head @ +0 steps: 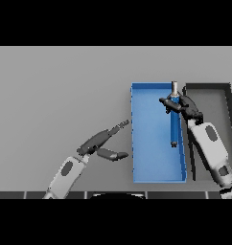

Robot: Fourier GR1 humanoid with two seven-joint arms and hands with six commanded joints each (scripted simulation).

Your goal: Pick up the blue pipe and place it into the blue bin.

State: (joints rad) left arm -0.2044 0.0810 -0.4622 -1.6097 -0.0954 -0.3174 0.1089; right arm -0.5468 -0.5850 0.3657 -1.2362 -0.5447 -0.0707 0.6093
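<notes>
Standing on the grey surface (55, 86) are two open containers set side by side: the blue bin (151, 167) toward the middle and a dark bin (211, 88) just beside it on its right, their long walls close together. Nothing lies between the two arms on the bare area left of the blue bin. The right robot hand (185, 107) is positioned over the far right part of the blue bin, close to the wall shared with the dark bin, with its fingers curled round the upper part of the blue pipe (174, 127). The blue pipe runs lengthwise along the bin's right wall, its grey end piece pointing to the far rim and its lower end over the bin's interior. The left robot hand (101, 143) is located on the bin's left, near its wall, fingers straight and spread apart, holding nothing.
</notes>
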